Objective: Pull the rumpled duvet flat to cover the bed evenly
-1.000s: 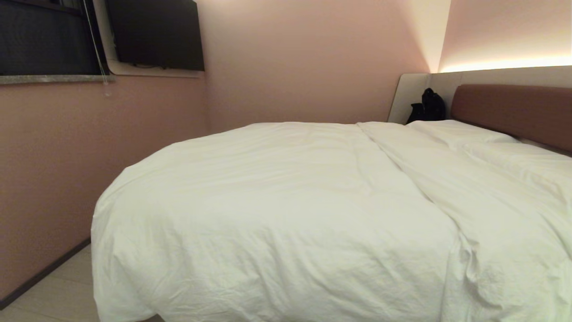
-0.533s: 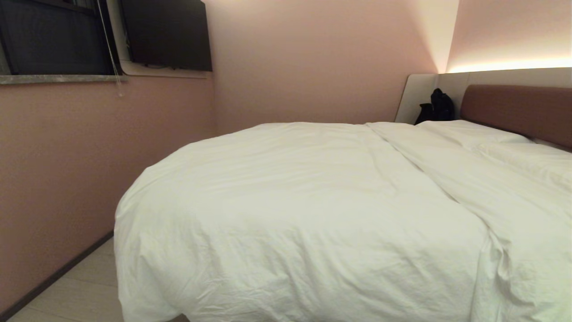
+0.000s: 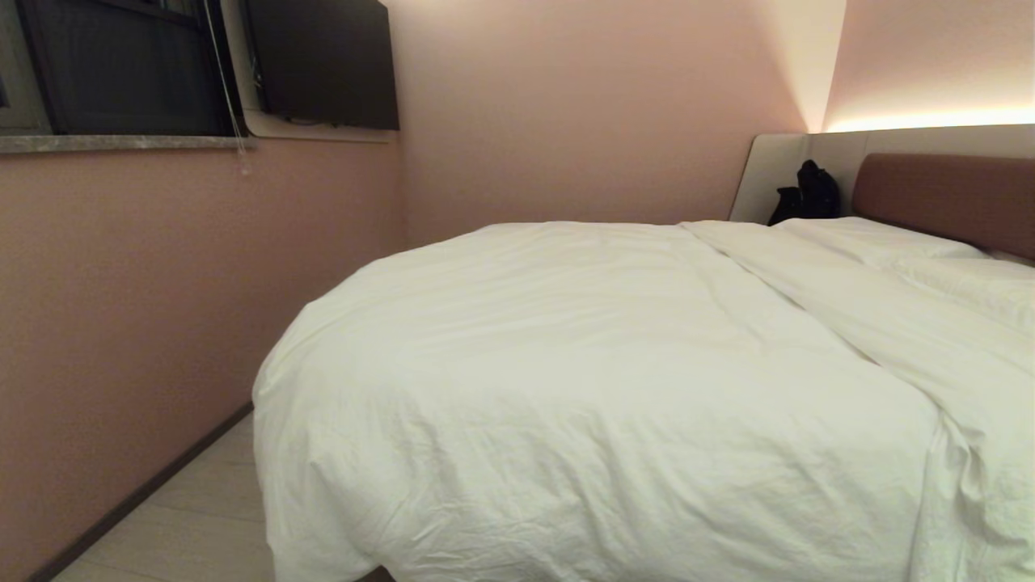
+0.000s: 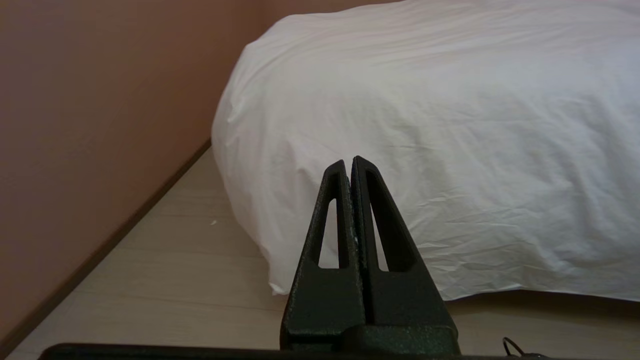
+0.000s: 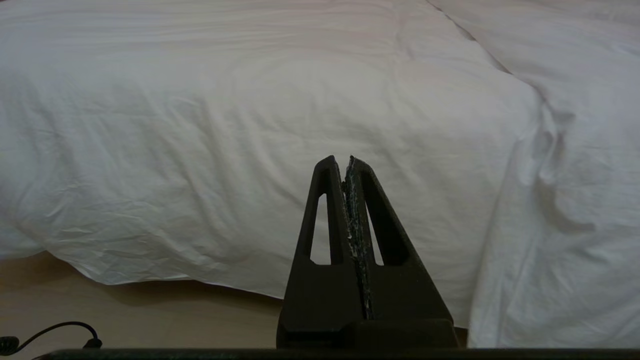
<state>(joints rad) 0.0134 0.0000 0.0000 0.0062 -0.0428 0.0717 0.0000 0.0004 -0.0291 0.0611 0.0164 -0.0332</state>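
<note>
The white duvet (image 3: pixel 582 380) lies spread over the bed (image 3: pixel 942 194), draping down its near side and over the foot corner toward the floor, with a long fold running across the bed. My left gripper (image 4: pixel 349 161) is shut and empty, held short of the duvet's (image 4: pixel 425 125) hanging corner. My right gripper (image 5: pixel 345 161) is also shut and empty, facing the duvet's (image 5: pixel 250 130) draped side just above its hem. Neither arm shows in the head view.
A pink wall (image 3: pixel 162 307) runs close along the bed's foot, leaving a narrow strip of pale floor (image 3: pixel 194 509). White pillows (image 3: pixel 881 238) lie by the brown headboard, a black bag (image 3: pixel 808 194) beside it. A window (image 3: pixel 121 65) and dark screen (image 3: pixel 323 65) sit high on the walls.
The whole head view has shifted: the bed and walls now sit further right in the picture, so the camera has turned or moved left. The duvet itself lies unchanged.
</note>
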